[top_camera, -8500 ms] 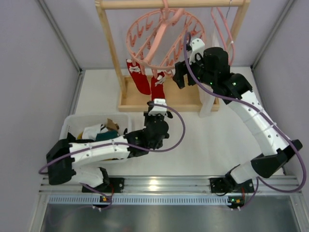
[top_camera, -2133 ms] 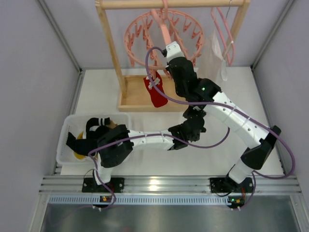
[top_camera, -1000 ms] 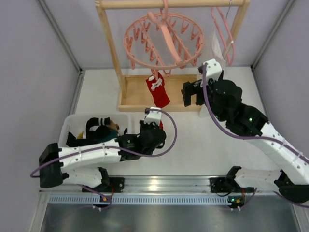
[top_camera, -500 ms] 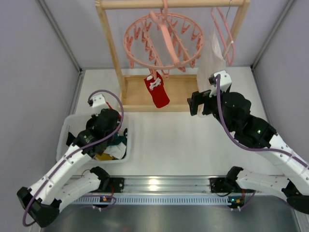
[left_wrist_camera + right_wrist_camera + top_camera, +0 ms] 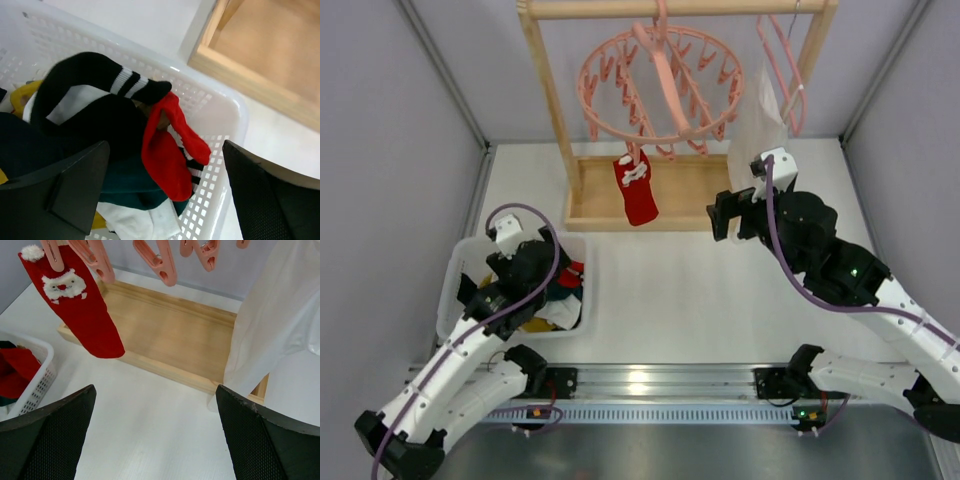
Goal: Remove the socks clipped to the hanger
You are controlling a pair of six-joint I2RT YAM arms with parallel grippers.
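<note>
One red Santa sock [image 5: 638, 190] [image 5: 80, 305] hangs from a clip of the round pink hanger [image 5: 655, 80]. My right gripper [image 5: 725, 212] [image 5: 155, 440] stands open, to the right of that sock and lower, with nothing between its fingers. Over the white basket [image 5: 460, 262] [image 5: 235, 110] my left gripper [image 5: 552, 285] [image 5: 165, 200] is open. Below it a red sock [image 5: 167, 150] lies loose on a black striped sock [image 5: 95, 75], a dark green one [image 5: 125, 182] and a white one [image 5: 135, 220].
The wooden rack [image 5: 545, 100] has a flat base [image 5: 670, 195] [image 5: 170, 335] under the hanger. A large white garment [image 5: 760, 115] [image 5: 270, 325] hangs at the rack's right, close to my right gripper. Several pink clips [image 5: 160, 262] dangle without socks.
My left arm swung from the table's middle over to the basket, its gripper opened and a red sock dropped in. My right gripper drew back a little toward the near right.
</note>
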